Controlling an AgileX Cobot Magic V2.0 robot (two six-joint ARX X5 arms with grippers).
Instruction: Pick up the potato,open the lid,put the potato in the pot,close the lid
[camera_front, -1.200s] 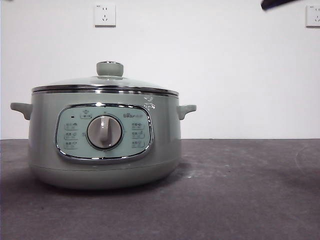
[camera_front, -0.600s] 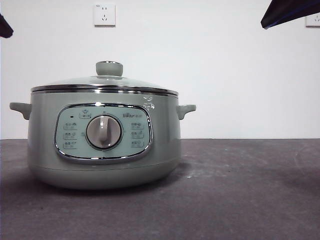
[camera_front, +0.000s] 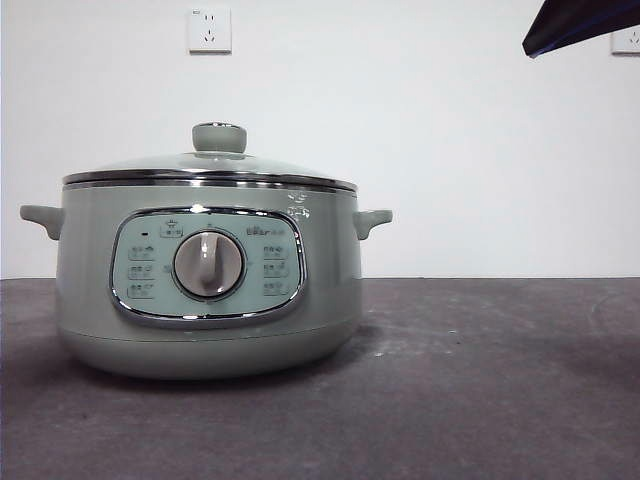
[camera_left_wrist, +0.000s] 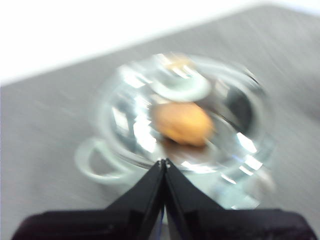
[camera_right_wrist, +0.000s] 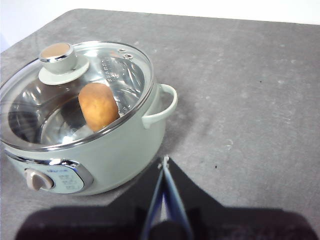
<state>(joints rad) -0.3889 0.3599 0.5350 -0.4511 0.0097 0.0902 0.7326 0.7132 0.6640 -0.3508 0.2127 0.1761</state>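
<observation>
While both grippers hang in the air with nothing between their jaws, the pot's lid is on and the potato lies inside. Nearest in the right wrist view, the right gripper (camera_right_wrist: 165, 159) has its two black jaws pressed together to a single tip, empty and touching nothing, above bare table (camera_right_wrist: 250, 100) just beside the pot (camera_right_wrist: 115, 155) on the side of its panel and one small side handle (camera_right_wrist: 162, 105). Past that tip, the pot stands with the glass lid (camera_right_wrist: 115, 65) seated on its rim, and through the glass the potato (camera_right_wrist: 98, 105) rests on the shiny inner floor, near the wall on the handle side. The lid's knob (camera_right_wrist: 59, 56) stands free of any gripper. The left wrist view is blurred, yet the left gripper (camera_left_wrist: 164, 162) also shows its jaws closed to a point, holding nothing, raised above the pot's rim with the potato (camera_left_wrist: 183, 123) seen through the lid (camera_left_wrist: 125, 120) beyond. From the front, the pot (camera_front: 208, 300) stands left of centre, and wide open table (camera_front: 500, 380) stretches to its right and in front. Nearer than the pot and high at the top right corner, a dark arm tip (camera_front: 575, 25) juts in, well apart from the pot; which arm it is cannot be told.
</observation>
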